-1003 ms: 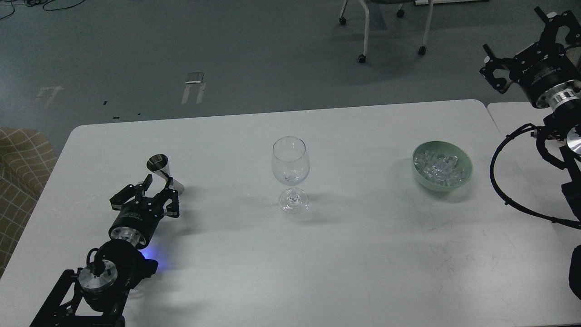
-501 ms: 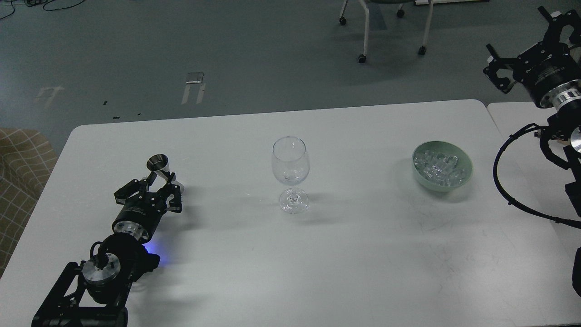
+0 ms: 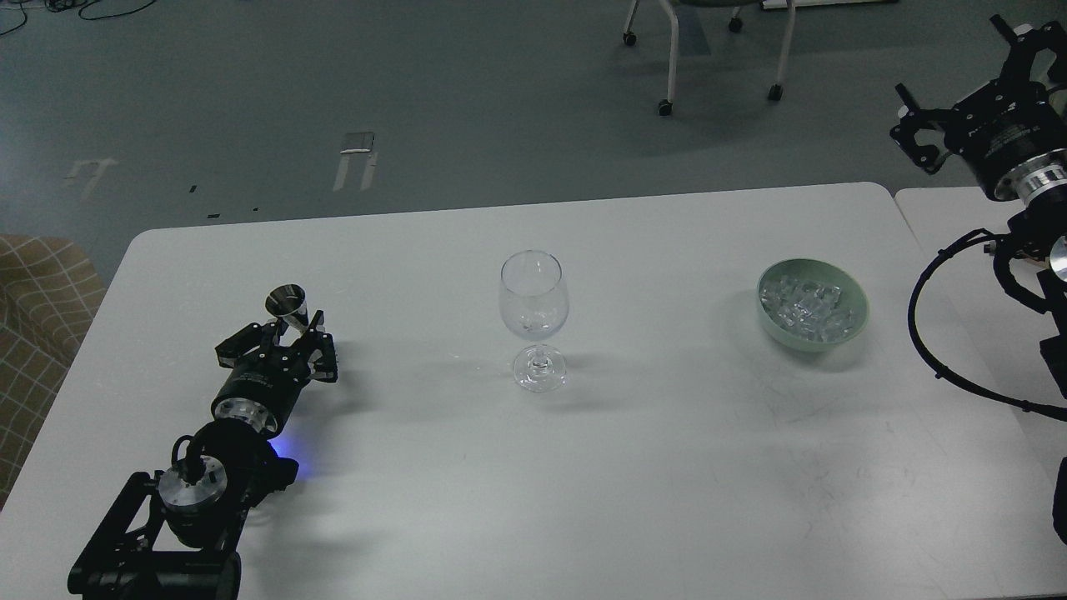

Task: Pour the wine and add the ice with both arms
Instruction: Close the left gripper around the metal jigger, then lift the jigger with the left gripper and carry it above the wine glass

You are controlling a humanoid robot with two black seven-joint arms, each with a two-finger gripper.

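Observation:
A clear wine glass (image 3: 534,317) stands upright mid-table; I can make out no liquid in it for sure. A small silver measuring cup (image 3: 288,303) stands at the left; whether it holds wine cannot be seen. My left gripper (image 3: 283,333) lies low on the table with its open fingers (image 3: 321,354) on either side of the cup's lower half, which they hide. A pale green bowl (image 3: 859,321) at the right holds several clear ice cubes (image 3: 807,306). My right gripper (image 3: 959,79) is open and empty, raised beyond the table's far right corner.
The white table (image 3: 667,467) ends at a rounded far edge, and a second table (image 3: 942,217) abuts it on the right. A looped black cable (image 3: 917,333) hangs from my right arm next to the bowl. A checked cushion (image 3: 42,317) is at the left, and chair legs (image 3: 667,58) stand beyond the table.
My left gripper has slid forward so its fingers now flank the measuring cup, which has shifted slightly left. My right gripper has drifted a little to the right.

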